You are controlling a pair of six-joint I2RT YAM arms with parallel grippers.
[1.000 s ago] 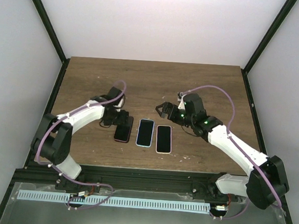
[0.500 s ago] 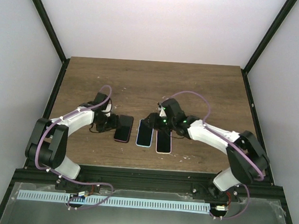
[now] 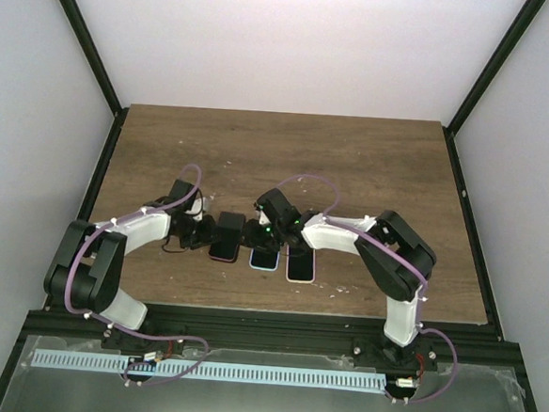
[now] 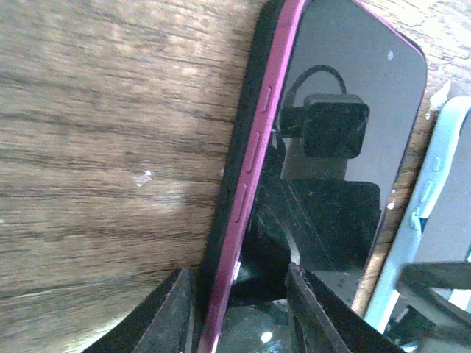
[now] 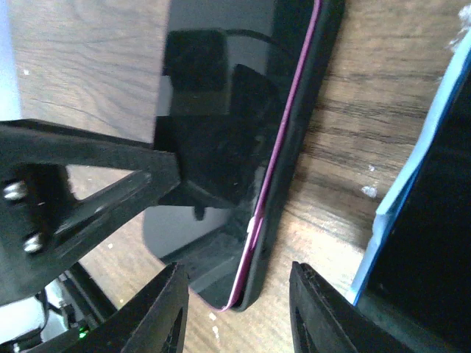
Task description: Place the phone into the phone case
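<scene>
One phone (image 4: 346,169) edge inside left hand (image 4: 241,312)

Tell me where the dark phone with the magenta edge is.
In the top view the magenta-edged phone is the leftmost of three, just left of the blue-cased phone, with the left claw at its left edge.

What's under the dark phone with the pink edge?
A black case seems to wrap around the phone along its pink edge. Under that is the brown wooden table. The phone covers the bottom of the case and the wood right beneath it, so anything hidden there can't be seen.
</scene>
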